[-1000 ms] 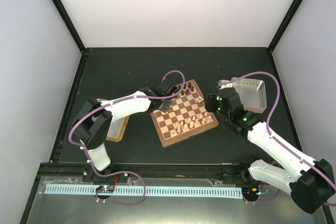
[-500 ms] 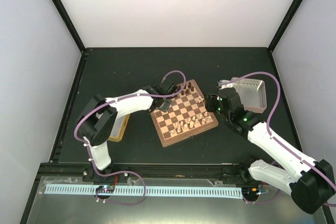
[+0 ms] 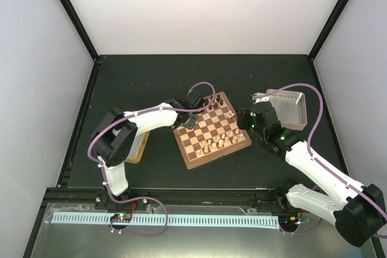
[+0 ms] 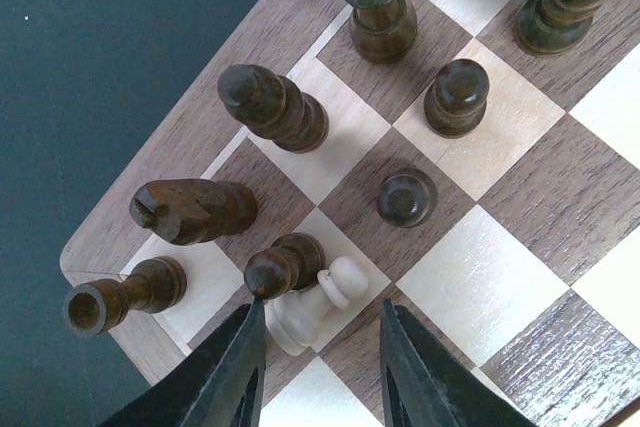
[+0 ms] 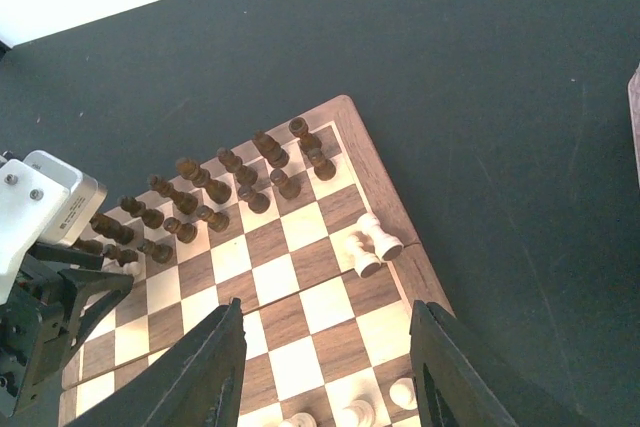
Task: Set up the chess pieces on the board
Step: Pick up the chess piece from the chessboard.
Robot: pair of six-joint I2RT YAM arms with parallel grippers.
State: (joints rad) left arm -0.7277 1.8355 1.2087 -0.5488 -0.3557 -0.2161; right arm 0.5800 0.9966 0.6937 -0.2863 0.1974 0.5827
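Dark tabletop [image 3: 133, 83] bears a square brown-and-tan wooden chessboard [image 3: 195, 152]. At its corner the left gripper [image 4: 322, 325], part-open, straddles a toppled cream pawn [image 4: 300, 317]; the right gripper [image 5: 325, 309] gapes empty above the board.

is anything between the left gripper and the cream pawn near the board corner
Nothing visible: the cream pawn lies tipped right between the open fingers of the left gripper. The only crowding is a dark pawn that seems to touch it on the far side, close to one finger, so closing could catch that too.
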